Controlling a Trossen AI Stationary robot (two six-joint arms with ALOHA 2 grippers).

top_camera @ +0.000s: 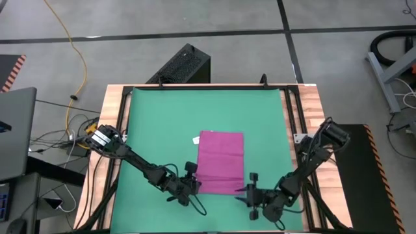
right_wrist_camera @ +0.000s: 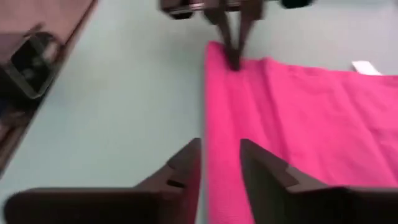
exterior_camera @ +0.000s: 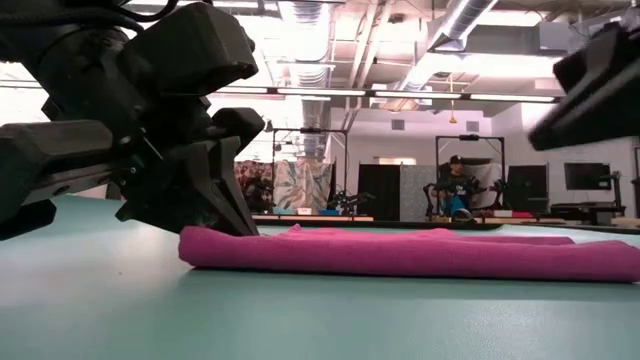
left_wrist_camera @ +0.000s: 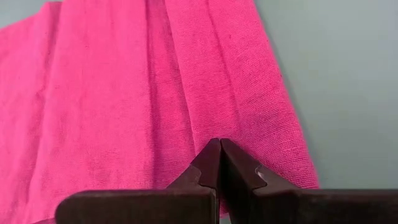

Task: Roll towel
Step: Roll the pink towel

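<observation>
The wooden table (top_camera: pixel 312 97) carries a green mat (top_camera: pixel 169 123) that covers most of its top, leaving bare wood strips at the 3 and 9 o'clock sides. The pink towel (top_camera: pixel 220 162) lies flat on the mat, toward 6 o'clock from the mat's middle, with a small white tag (top_camera: pixel 197 139) at its 10 o'clock corner.
</observation>
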